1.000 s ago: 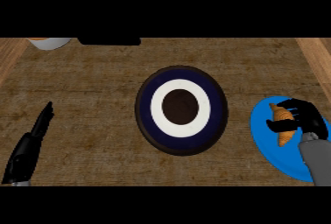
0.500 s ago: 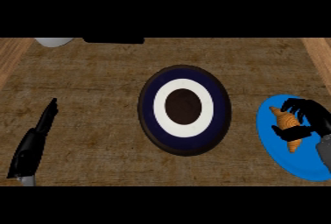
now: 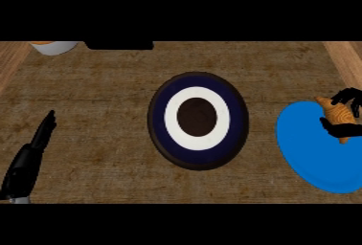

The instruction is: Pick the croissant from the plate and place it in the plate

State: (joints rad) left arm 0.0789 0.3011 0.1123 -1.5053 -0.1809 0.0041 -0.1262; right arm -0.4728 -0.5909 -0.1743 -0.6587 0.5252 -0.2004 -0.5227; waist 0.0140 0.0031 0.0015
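A golden-brown croissant (image 3: 338, 115) is at the right edge of the head view, over the upper part of a bright blue plate (image 3: 318, 153). My right hand (image 3: 348, 101) is curled round it, black fingers above and below it; most of the hand is cut off by the view's edge. A dark navy plate (image 3: 161, 100) with a white ring and a dark brown centre lies in the middle of the counter, a short way left of the blue plate. My left hand (image 3: 41, 136) rests at the lower left with straight fingers, holding nothing.
A white bowl (image 3: 53, 47) and a black object (image 3: 118, 45) sit at the counter's far edge, upper left. Lighter wooden strips (image 3: 345, 57) border the counter at both sides.
The view has barely shifted. My right hand has closed round the croissant and moved with it toward the upper right part of the blue plate. The left hand has kept still.
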